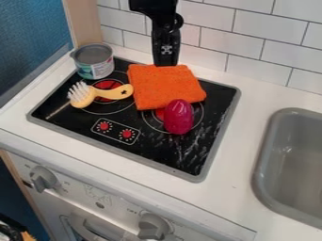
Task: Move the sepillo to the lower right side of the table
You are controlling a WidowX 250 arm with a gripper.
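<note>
The gripper (166, 54) hangs at the top centre, at the far edge of the orange cloth, up and to the right of the brush. The brush (104, 94), with a pale yellow body and white bristles, lies on the left part of the black stovetop (141, 148). Its bristle head points left and its handle extends right, ending close to the cloth's left edge. Part of a red burner mark shows behind the handle.
An orange cloth (160, 87) lies on the stovetop's back part, with a magenta oval object (179, 116) at its front edge. An open metal can (93, 62) stands at the back left corner. A grey sink (292, 164) is at the right, beyond white counter (236, 164).
</note>
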